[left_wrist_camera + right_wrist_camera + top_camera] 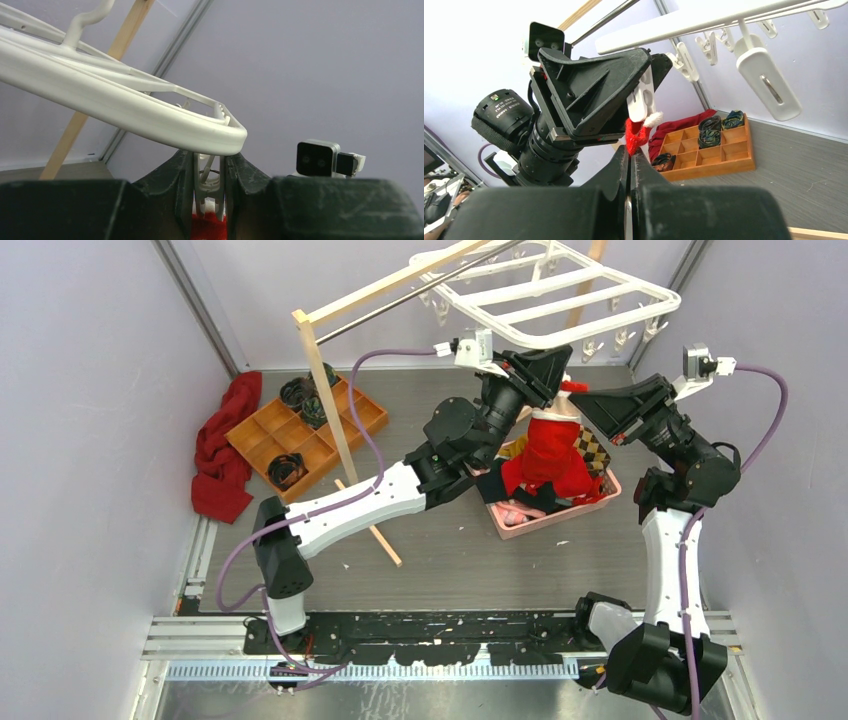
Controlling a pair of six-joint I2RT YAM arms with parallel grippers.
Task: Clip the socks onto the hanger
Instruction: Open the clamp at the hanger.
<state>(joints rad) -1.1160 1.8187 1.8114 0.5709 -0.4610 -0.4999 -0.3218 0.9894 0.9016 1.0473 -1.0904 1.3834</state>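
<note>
The grey table (450, 560) has tall walls close on both sides. The big white hanger (560, 295) hangs high at the back on the wooden rack (321, 375). The rack's post stands right by the left arm.

A pink basket (555, 517) sits right of the middle of the table. Red clothes and a checkered cloth (592, 450) are piled in it. A wooden tray (262, 430) with little boxes sits at the back left, and dark rolled bundles lie in some of the boxes. A dark red cloth (222, 450) lies just beside the tray, by the left wall. Bare table shows between the basket and the arm bases.

Both grippers are up under the hanger's near edge, nose to nose, with very little room between them. The left gripper (209, 180) is partly closed and squeezes a white clip (207, 195) that dangles from the hanger's rim. The right gripper (629, 161) is pinched tight on a red sock (636, 136). The sock's white cuff pokes up right at the bottom of the clip. I cannot tell if it is inside the clip.
</note>
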